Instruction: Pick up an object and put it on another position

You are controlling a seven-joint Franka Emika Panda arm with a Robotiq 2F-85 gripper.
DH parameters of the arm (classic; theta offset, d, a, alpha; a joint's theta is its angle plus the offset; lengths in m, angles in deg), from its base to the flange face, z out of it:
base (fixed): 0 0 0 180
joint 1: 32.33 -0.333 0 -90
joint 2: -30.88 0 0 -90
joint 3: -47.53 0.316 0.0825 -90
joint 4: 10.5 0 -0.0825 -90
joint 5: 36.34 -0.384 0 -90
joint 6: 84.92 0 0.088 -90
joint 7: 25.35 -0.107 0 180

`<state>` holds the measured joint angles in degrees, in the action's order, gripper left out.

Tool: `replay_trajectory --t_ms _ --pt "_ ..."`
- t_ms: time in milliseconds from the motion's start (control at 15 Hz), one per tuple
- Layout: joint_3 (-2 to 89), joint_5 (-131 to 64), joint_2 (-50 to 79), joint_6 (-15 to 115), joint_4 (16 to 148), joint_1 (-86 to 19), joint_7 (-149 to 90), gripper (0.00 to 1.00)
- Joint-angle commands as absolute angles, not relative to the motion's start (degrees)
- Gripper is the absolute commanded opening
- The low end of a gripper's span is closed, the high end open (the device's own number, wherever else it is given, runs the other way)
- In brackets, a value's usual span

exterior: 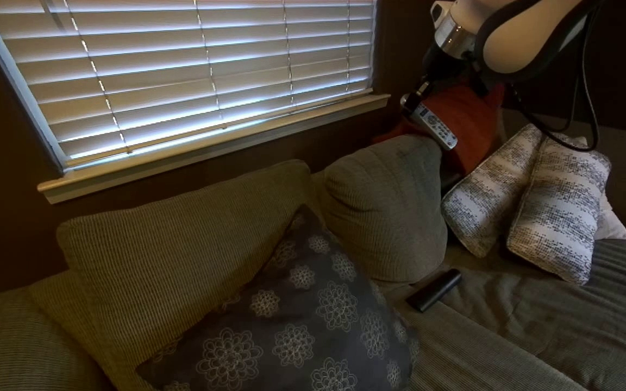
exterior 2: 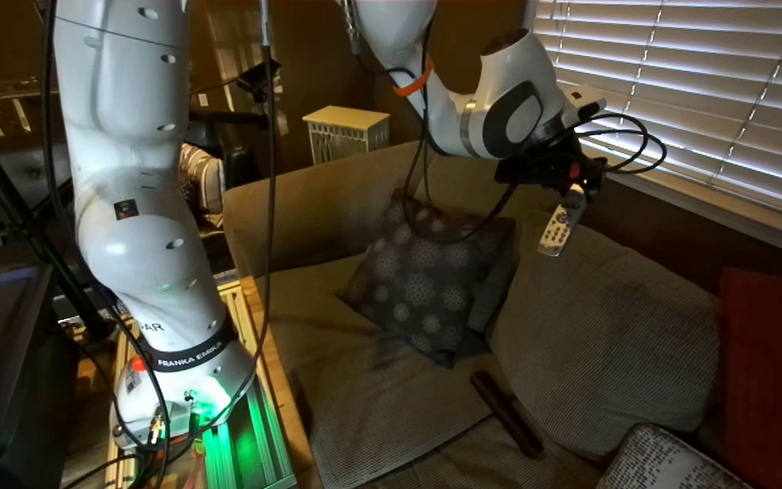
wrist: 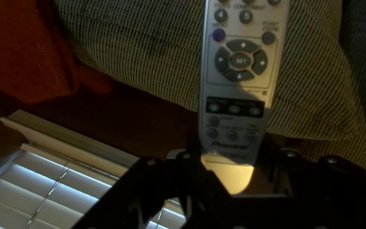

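The sofa [exterior 2: 323, 380] is the worktop here. Over it bends the white robot arm [exterior 2: 136, 204], its far end up near the top of the tan cushion [exterior: 389, 212], which I take to be the goal. With that cushion as the clock's centre in an exterior view, the grey flowered pillow [exterior: 302, 315] leans at seven o'clock and the orange-red pillow [exterior: 470, 114] stands at one o'clock. The claw [exterior: 412, 103] is between twelve and one o'clock, pinching a slim thing by one end. A dark bar [exterior: 434, 289], too dim to name, lies on the sofa at five o'clock.

Smallest is the silver remote [exterior: 435, 126], the thing to be moved: held between the claw's fingers at its brand-name end, tilted, its free end pointing between four and five o'clock. In the wrist view the cushion shows behind it; whether they touch I cannot tell.

The pick looks done and the carry close to its end; placing is not yet done. The next move, I judge, calls for bringing the remote over the cushion's crown, laying it flatter to match the slope, lowering it until the fabric bears it, and only then letting go, since the rounded top could let it slide.
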<state>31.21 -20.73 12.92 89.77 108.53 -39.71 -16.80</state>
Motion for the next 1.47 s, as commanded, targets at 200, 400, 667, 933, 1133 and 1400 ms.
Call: replay_trajectory --t_ms 200,400,667,933,1133,1400 --pt "41.6 -28.6 6.4 82.9 95.6 -29.7 -8.6 0.21" --pt "43.1 -28.2 2.8 79.4 89.0 -27.3 -9.8 0.21" --pt "43.2 -27.7 -2.7 74.5 79.9 -26.6 -10.7 0.21" --pt "42.6 -27.5 -10.0 70.5 70.7 -26.6 -11.9 0.21" --pt "43.1 -28.2 -15.4 67.0 63.9 -25.6 -11.7 0.21" --pt "42.6 -27.1 -14.9 68.3 66.3 -25.7 -11.9 0.46"
